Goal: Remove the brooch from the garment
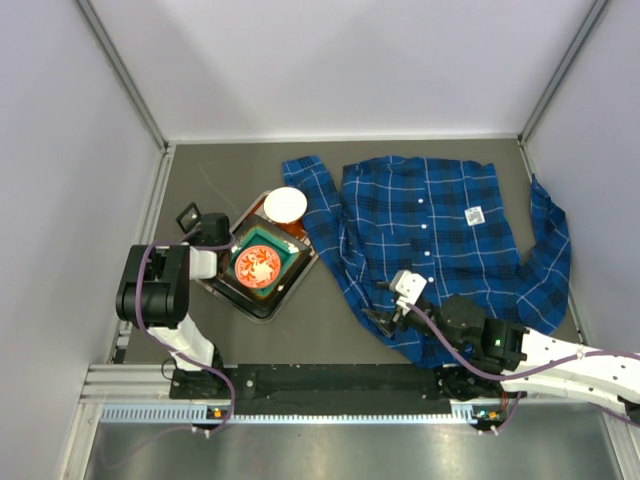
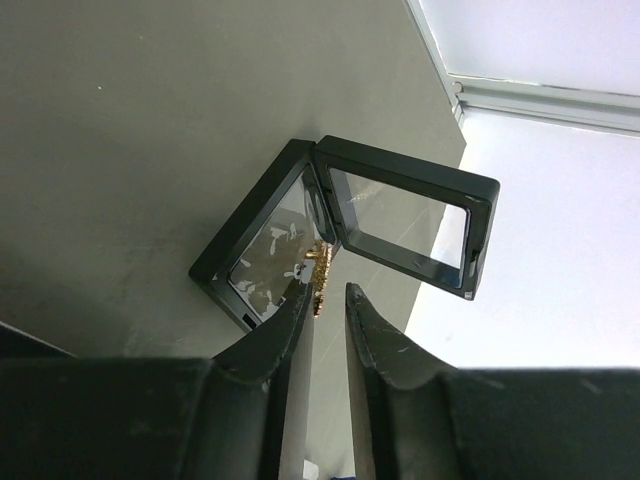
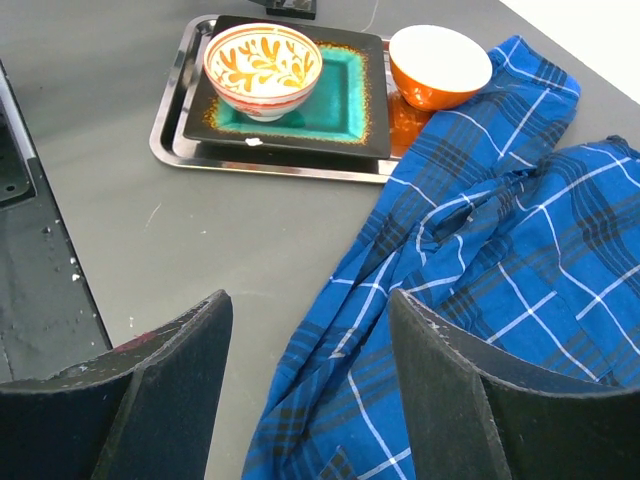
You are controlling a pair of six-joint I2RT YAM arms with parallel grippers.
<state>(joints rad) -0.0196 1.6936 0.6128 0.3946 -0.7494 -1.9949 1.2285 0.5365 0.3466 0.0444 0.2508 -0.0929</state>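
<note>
- The brooch (image 2: 318, 272), a small gold piece, is off the garment (image 1: 440, 230). In the left wrist view it is at the left gripper's fingertips, over the edge of the base of an open black hinged box (image 2: 250, 232).
- The left gripper (image 2: 328, 292) points into that box with its fingers a narrow gap apart. The brooch's lower end is in the gap, right at the tip of one finger. I cannot tell whether it touches that finger.
- Seen from above, the box lies on the grey worktop (image 1: 330, 300) at about 10 o'clock from the steel tray (image 1: 262, 310).
- The tray carries a square plate (image 1: 288, 252) with a teal centre. A red-patterned bowl (image 1: 257, 266) stands on the plate.
- An orange bowl (image 1: 285, 204) with a white inside stands at the tray's 12 o'clock corner, and a sleeve of the garment reaches up beside it.
- The garment, a blue plaid shirt, is spread flat at 3 o'clock from the tray. It has a small white label (image 1: 476, 214) near its far right part.
- The right gripper (image 1: 385, 322) hangs above the shirt's near left hem with its jaws wide apart and nothing between them.
</note>
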